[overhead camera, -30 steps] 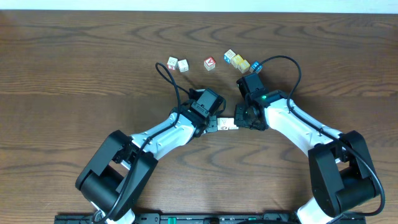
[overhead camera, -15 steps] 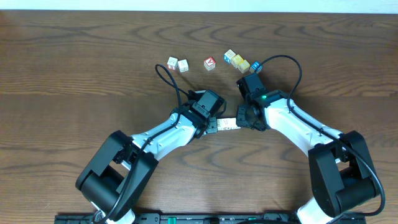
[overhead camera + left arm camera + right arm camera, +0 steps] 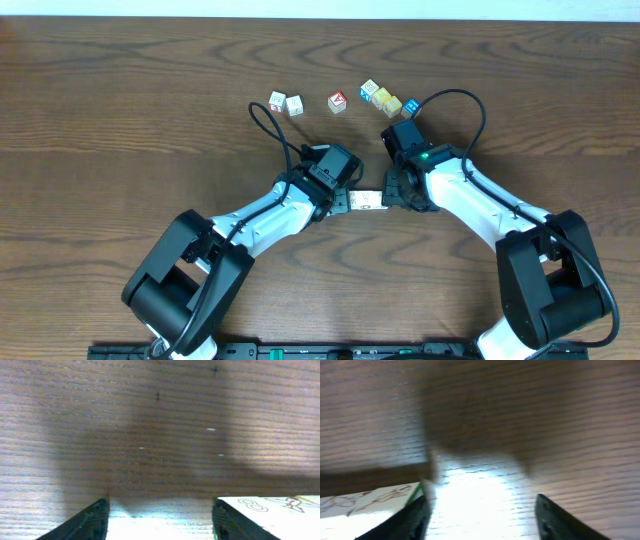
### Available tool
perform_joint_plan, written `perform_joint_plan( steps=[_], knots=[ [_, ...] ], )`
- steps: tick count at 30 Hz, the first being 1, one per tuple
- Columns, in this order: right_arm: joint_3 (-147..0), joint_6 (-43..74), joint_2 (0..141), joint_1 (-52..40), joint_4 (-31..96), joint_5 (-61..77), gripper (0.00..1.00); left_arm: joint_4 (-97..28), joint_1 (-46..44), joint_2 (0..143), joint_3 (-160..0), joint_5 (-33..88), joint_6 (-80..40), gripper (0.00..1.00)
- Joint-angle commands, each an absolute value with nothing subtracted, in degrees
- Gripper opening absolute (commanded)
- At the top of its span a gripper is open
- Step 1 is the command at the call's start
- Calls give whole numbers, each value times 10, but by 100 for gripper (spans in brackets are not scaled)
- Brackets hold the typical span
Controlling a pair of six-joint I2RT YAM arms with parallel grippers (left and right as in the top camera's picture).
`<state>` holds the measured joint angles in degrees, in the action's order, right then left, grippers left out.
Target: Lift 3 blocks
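I see both have opened: left hand point(image 3: 161, 521) and right hand point(image 3: 482, 517) grip nothing. The blocks point(image 3: 368, 200) lie in a row between them on the surface point(image 3: 120, 120). Uneven squeezing may buckle the row.

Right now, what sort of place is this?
Probably a robot test bench: a wood-grain table, a left arm and right arm based at its near edge, and small toy cubes.

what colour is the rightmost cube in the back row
The cube is blue; the overhead view shows it best.
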<state>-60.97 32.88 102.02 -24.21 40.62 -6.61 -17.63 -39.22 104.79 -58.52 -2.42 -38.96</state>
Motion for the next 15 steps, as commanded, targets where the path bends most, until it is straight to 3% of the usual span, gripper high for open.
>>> perform_joint_plan(
  steps=[1,15],
  knots=[
    [-622,332,1024,-251,402,-36,73,-168,-399,1033,-602,-7,-395,72],
    [-628,321,1024,-250,429,-59,90,-171,-399,1033,-602,-12,-386,75]
  ],
)
